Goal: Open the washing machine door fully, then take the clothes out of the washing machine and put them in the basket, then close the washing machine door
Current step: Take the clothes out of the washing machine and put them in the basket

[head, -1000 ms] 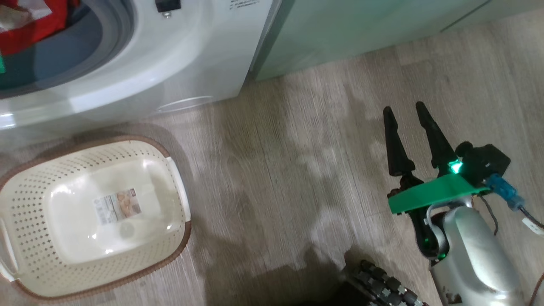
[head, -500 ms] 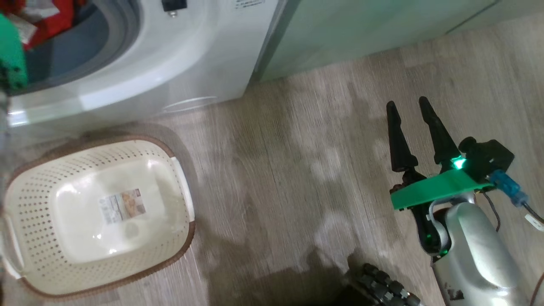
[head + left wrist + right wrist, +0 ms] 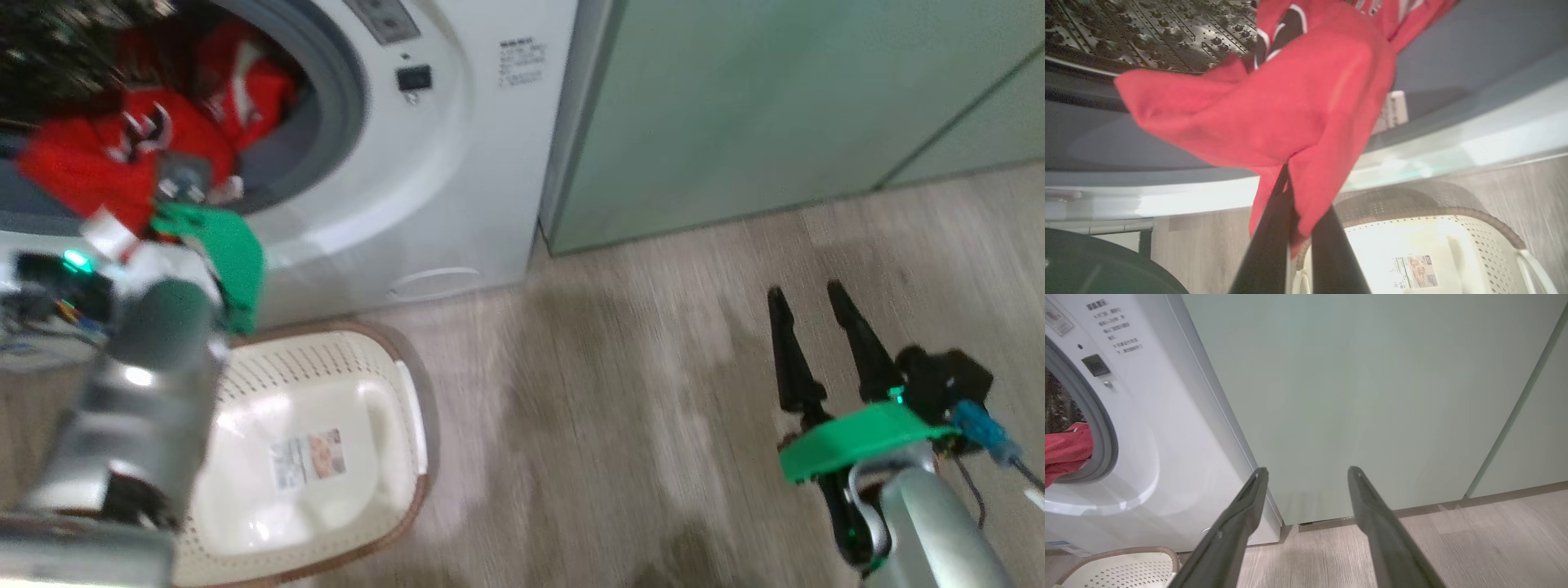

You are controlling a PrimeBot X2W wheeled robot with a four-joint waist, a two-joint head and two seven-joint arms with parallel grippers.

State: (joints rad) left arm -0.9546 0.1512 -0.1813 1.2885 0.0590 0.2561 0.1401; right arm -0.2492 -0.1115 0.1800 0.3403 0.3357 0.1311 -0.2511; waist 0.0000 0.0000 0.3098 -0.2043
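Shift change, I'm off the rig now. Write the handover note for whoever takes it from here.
Left gripper: shut on the red jersey, which hangs partly out of the washing machine mouth, over the grey gasket.
Right gripper: open, holding nothing, over the floor to the right.
Basket: on the floor just in front of the washer, no clothes in it.
Done: washer mouth stands open; jersey gripped.
Left: put the jersey in the basket, fetch any other clothes from the drum, close the door.
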